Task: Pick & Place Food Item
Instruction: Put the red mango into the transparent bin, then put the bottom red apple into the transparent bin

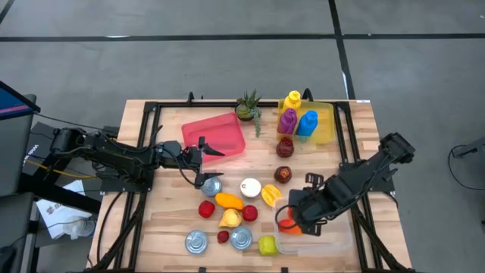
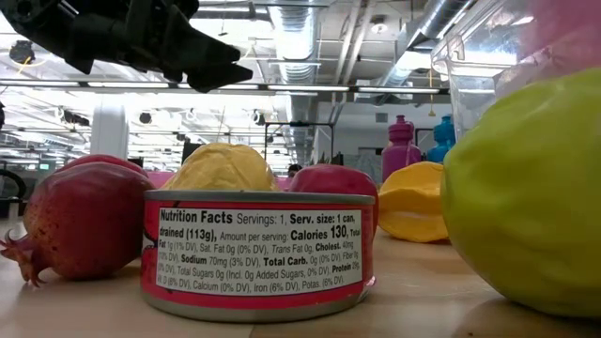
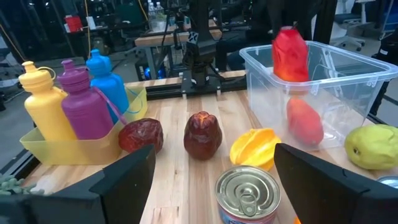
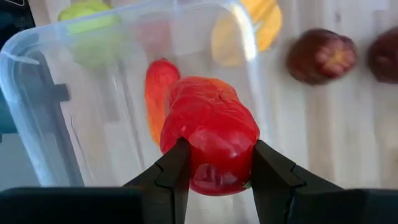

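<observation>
While the right gripper [image 4: 214,165] hangs over the clear bin [image 4: 37,93], its fingers clench a red pepper [image 4: 210,130]. An orange-red fruit [image 4: 158,93] lies inside. Left gripper [image 3: 211,180] fingers stand released above a can [image 3: 249,196].

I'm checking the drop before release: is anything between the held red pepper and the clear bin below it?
Nothing visible blocks it. The right gripper holds the red pepper above the open clear bin; only an orange item lies inside, off to one side.

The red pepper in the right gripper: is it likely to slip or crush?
The red pepper looks glossy and rounded, so it could slip between the right gripper fingers. It shows denting, suggesting soft flesh. Released over the clear bin, it might roll.
</observation>
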{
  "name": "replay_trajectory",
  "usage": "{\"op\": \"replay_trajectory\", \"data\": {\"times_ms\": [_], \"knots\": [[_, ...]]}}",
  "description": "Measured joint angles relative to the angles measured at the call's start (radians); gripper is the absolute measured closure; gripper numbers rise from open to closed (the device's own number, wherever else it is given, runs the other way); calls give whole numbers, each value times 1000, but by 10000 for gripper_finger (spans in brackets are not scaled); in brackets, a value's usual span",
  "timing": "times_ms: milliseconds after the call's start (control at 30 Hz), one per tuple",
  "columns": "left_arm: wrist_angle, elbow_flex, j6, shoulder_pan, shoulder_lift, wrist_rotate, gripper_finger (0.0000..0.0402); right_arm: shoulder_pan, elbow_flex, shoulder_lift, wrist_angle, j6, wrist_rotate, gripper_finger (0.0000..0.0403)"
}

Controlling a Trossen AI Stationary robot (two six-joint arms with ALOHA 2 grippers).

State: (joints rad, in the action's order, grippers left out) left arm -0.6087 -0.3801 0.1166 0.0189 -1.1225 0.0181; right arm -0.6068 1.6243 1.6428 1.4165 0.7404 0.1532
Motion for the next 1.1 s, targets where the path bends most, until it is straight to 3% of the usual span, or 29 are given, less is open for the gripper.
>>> {"op": "replay_trajectory", "data": {"times_ms": [433,633,900,1100], "knots": [[-1,0,-2,0,0,7,82,15,-211,-1,-234,-44,-20,282],[-1,0,-2,0,0,8,82,15,-238,0,-281,-35,-25,281],[-1,0,-2,0,0,10,82,15,-231,0,-298,23,-40,121],[-1,0,-2,0,0,11,82,11,-231,-1,-303,38,-32,95]]}}
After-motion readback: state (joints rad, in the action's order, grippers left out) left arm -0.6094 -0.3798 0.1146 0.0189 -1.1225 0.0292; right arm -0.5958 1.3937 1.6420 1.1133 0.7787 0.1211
